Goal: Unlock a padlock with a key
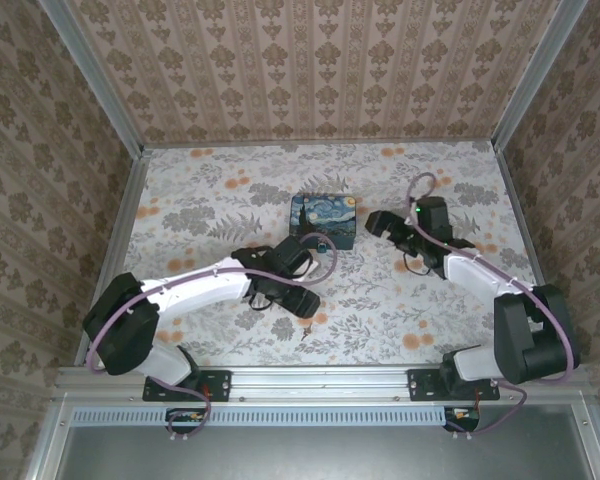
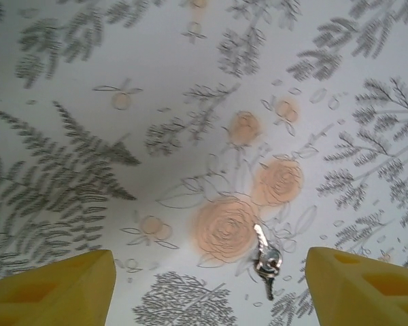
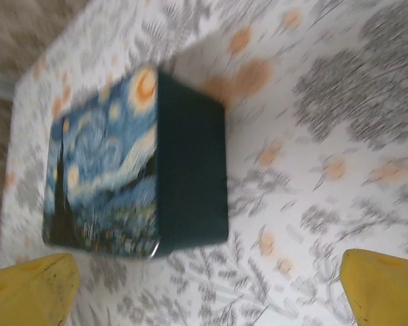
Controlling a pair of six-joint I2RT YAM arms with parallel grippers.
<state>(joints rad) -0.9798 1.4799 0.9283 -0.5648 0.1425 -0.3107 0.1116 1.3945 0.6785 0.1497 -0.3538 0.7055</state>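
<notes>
Left wrist view looks straight down on the white table [image 2: 88, 170], printed all over with grey ferns and orange roses. The left gripper [image 2: 207, 288] hangs over it with its two yellow fingers [image 2: 54, 288] set wide apart, gripping nothing. Between them lies the small silver metal key [image 2: 266, 261] on its ring, nearer the right-hand finger in the picture but touching neither. A second blade seems to hang from the same ring (too small to be sure). The key rests just beside a large orange rose in the print.

Top external view puts the key near the table's front edge, just past the black tip of the white left arm [image 1: 190, 288]. It is apart from the rectangular dark-blue box [image 1: 323, 222] with a swirling night-sky painting on its lid, which sits near the middle of the table. A small pale item [image 1: 321, 243] shows at the box's near side; whether it is the padlock I cannot tell.

Right wrist view, somewhat blurred, shows the right gripper [image 3: 207, 288] with its yellow fingers spread wide and empty. It points toward the box, which lies apart from them.
</notes>
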